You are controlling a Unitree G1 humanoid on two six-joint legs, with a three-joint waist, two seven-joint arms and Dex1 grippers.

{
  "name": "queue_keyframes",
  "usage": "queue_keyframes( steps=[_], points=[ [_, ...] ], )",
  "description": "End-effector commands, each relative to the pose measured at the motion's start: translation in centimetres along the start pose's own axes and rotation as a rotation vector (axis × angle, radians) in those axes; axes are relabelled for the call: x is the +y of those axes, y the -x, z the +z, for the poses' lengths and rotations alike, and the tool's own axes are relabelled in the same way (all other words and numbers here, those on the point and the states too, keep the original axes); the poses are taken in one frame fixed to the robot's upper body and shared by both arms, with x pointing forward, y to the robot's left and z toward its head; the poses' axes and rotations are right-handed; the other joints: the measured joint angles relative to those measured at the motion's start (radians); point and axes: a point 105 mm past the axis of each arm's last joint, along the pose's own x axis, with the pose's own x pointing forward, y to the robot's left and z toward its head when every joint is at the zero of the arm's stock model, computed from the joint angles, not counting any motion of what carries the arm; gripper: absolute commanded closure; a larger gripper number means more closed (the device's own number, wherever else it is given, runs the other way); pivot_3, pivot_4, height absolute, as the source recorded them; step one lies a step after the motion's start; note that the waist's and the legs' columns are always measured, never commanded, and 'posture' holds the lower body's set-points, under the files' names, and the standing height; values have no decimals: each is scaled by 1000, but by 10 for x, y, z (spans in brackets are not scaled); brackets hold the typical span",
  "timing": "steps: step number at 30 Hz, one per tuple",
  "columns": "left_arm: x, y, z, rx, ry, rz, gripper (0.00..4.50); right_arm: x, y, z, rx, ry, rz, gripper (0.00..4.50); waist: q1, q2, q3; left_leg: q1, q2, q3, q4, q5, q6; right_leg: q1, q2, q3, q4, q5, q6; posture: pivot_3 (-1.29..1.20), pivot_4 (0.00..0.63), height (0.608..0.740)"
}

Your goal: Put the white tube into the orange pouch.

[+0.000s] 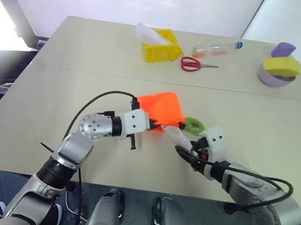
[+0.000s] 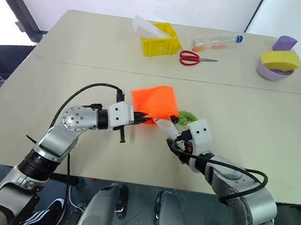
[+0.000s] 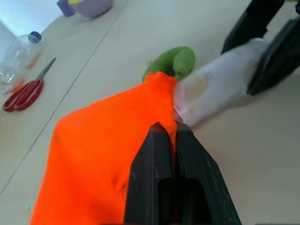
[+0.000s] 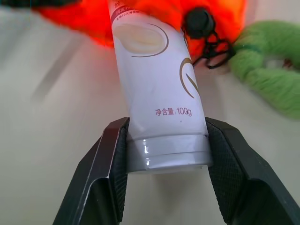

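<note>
orange pouch (image 1: 163,107) at frame centre has its near hem pinched by the left gripper (image 3: 174,133), while the right gripper (image 4: 166,154) clamps the white tube (image 4: 157,89) by its crimped end, long axis aimed up-frame and to the left into the pouch mouth.

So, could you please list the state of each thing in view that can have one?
left tool: shut on the orange pouch, pinching its edge.
right tool: shut on the white tube, far end at the pouch mouth.
scissors: closed, lying flat.
clear bottle: on its side, capped.
</note>
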Motion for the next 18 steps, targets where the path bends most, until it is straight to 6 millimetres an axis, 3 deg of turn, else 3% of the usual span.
queue_keyframes(
  steps=[1, 3, 6, 15, 18],
  points=[
    [0, 0, 14, -49, -9, 11, 4500, 18, -5, 12, -46, 35, 29, 2674, -1, 0, 0, 0, 0, 0, 0, 0, 0, 0, 0, 0, 0, 0, 0, 0, 150, 740],
    [-1, -1, 15, -51, -8, 11, 4500, 29, -10, 12, -29, 90, 66, 2674, -1, 0, 0, 0, 0, 0, 0, 0, 0, 0, 0, 0, 0, 0, 0, 0, 150, 740],
    [-3, -2, 15, -50, -7, 7, 4500, 18, -19, 3, 33, 143, 20, 2674, 1, 0, 0, 0, -1, 1, 0, 0, 0, 0, -1, 0, 0, 0, 0, 0, 150, 740],
    [-5, -2, 15, -51, 11, 4, 4500, 1, -31, 18, -40, 69, -109, 2674, 1, 0, 0, 0, 0, 1, 0, 0, 0, 0, 0, 0, 0, 0, 0, 0, 150, 740],
    [-6, -2, 14, -51, 10, 2, 4500, 8, -37, 19, -32, 74, -83, 2674, 1, 0, 0, -1, -1, 1, 0, 0, 0, -1, 0, 0, 0, 0, 0, 0, 150, 740]
  ],
)
